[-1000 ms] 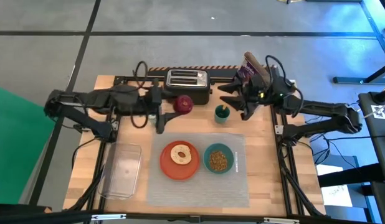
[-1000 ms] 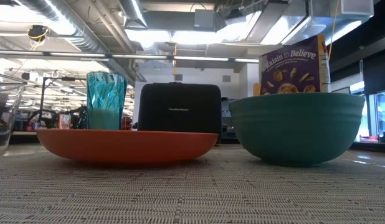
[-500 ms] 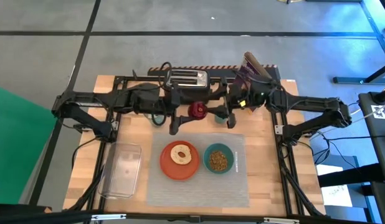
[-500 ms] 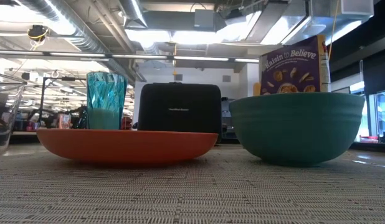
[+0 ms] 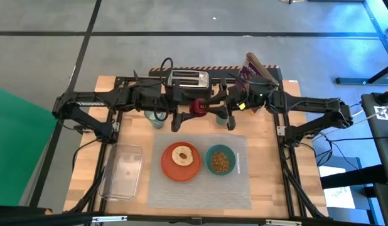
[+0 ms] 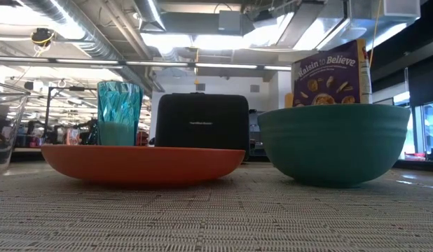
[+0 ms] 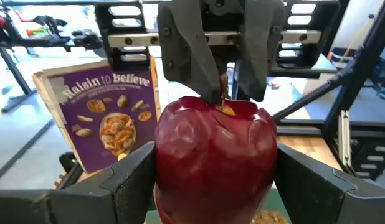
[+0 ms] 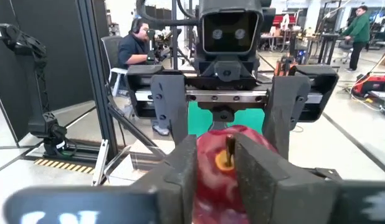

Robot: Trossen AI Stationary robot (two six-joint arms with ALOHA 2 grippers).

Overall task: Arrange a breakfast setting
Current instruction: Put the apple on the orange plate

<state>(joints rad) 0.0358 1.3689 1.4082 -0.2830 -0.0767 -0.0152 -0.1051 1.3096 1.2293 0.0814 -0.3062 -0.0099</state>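
Note:
A dark red fruit [image 5: 198, 108] hangs in the air in front of the black toaster [image 5: 188, 80], between my two grippers. My left gripper [image 5: 190, 111] comes from the table's left and is shut on it. My right gripper [image 5: 210, 112] comes from the right and is closing on its stem end [image 8: 230, 149]. The grey placemat [image 5: 241, 188] carries the orange plate [image 5: 166, 164] with the bagel half [image 5: 183, 156], and the teal bowl [image 5: 220, 161]. The bluish tumbler [image 6: 120, 112] stands left of the toaster. The spoon does not show. My left gripper pinches the fruit's two broad sides [image 7: 166, 155] between its fingers [image 7: 124, 183], level, from the table's left. The fruit is lifted clear, its stem pointing away toward the right gripper. My right gripper has its fingertips [image 7: 208, 87] on the fruit's stem end [image 7: 239, 111], one on each side of the stem, level from the table's right. Its own fingers [image 8: 180, 171] hide just where they meet the fruit.
A purple cereal box [image 5: 253, 66] stands at the far right behind the right arm. A clear rectangular container [image 5: 122, 171] lies at the near left. A small teal cup [image 5: 220, 117] sits under the right gripper. People show in the room beyond.
My left gripper has carried the fruit toward the table's right, clear of the table. My right gripper has come from beside the cereal box toward the left and met the fruit's stem end. In the last half second both have kept nearly still.

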